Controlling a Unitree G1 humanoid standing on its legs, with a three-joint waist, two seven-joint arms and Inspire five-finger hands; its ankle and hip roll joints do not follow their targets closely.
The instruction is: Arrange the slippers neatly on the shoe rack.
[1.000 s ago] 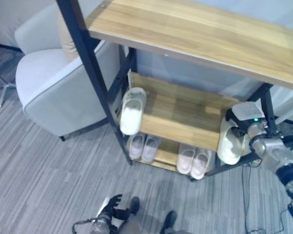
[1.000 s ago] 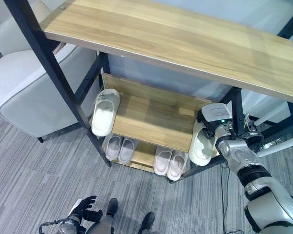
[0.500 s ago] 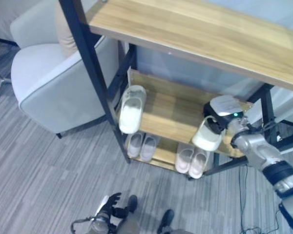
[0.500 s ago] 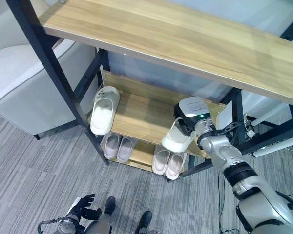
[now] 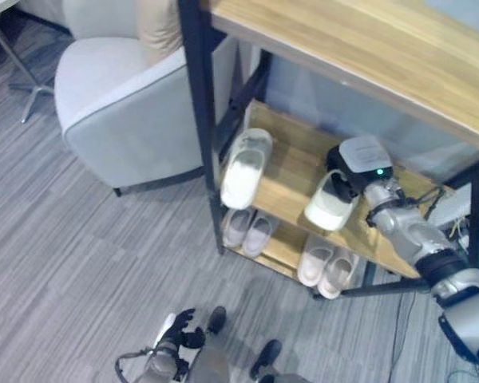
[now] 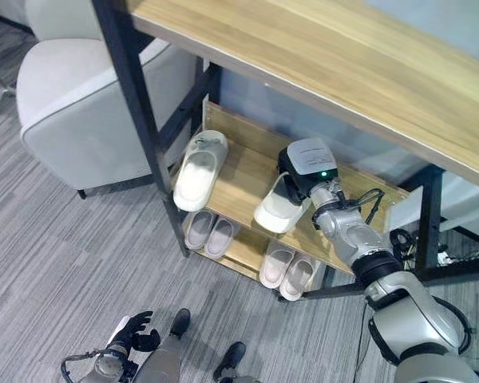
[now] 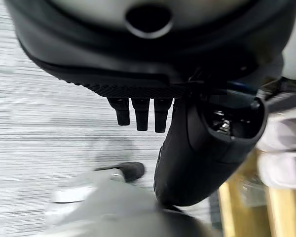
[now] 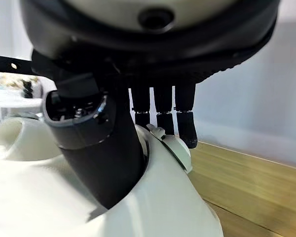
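The right hand (image 6: pixel 297 177) is holding a cream slipper (image 6: pixel 278 209) over the middle shelf (image 6: pixel 241 179) of the shoe rack (image 6: pixel 136 104). In the right wrist view its thumb (image 8: pixel 101 153) is pushed down inside the slipper's opening while the fingers (image 8: pixel 163 111) are closing on the outside of the upper, so the hand is clamped on the slipper. The slipper is sitting at the front edge of the middle shelf, heel end toward it, and whether its sole is touching the boards is hard to tell.

Its likely mate, a second cream slipper (image 6: pixel 199 169), is lying at the left end of the same shelf beside the rack's black post, jutting over the front edge and well apart from the held one. On the bottom shelf, one pale pair (image 6: pixel 206 232) and another pale pair (image 6: pixel 290 269) are already lying side by side.

The left hand (image 5: pixel 178 331) is hanging low over the carpet in front of the rack, fingers loosely apart and holding nothing.

Judging from this, the lower shelf looks finished. What seems left is setting the held slipper down squarely, pushing both cream slippers back from the edge, and bringing them together as a pair.
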